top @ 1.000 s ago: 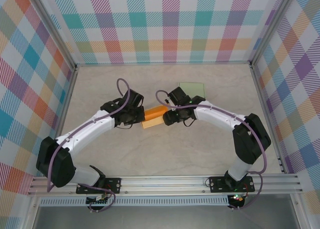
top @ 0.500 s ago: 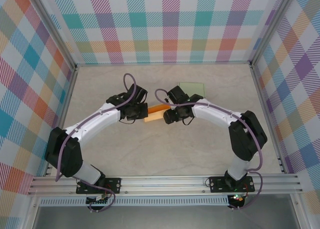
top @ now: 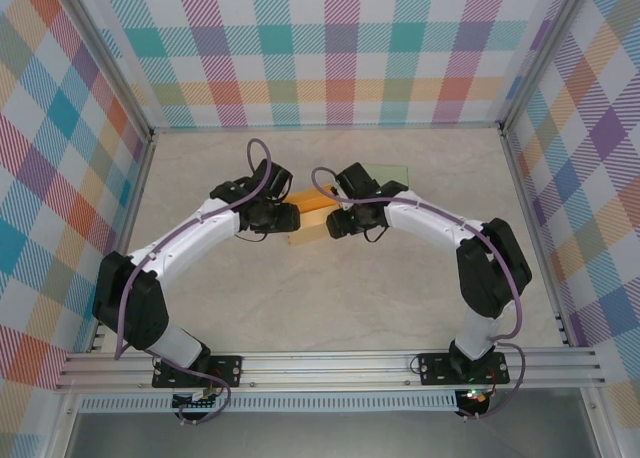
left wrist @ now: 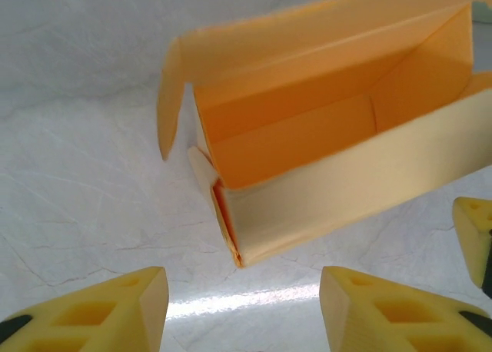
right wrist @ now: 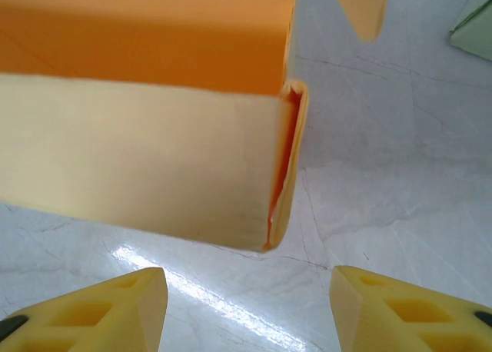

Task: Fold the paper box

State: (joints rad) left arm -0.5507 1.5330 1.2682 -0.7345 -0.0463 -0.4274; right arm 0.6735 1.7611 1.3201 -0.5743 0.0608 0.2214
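The paper box (top: 312, 221) lies on the table between my two grippers, cream outside and orange inside. In the left wrist view the paper box (left wrist: 330, 160) stands open-topped, with an end flap (left wrist: 171, 91) sticking out at its left end. My left gripper (left wrist: 244, 298) is open just short of the box's near corner, nothing between its fingers. In the right wrist view the box's cream side wall (right wrist: 138, 152) and folded end (right wrist: 283, 160) sit just beyond my open right gripper (right wrist: 246, 290). From above, the left gripper (top: 284, 218) and right gripper (top: 338, 224) flank the box.
A flat pale green sheet (top: 385, 175) lies on the table behind the right arm, and the green sheet (right wrist: 474, 25) shows again at the right wrist view's top corner. Checked walls ring the marble table (top: 330, 298). A right gripper finger (left wrist: 473, 233) shows at the left wrist view's edge.
My left gripper has gone from shut to open and let go of the box. The box has shifted slightly towards the back. The right gripper has narrowed a little and stays open.
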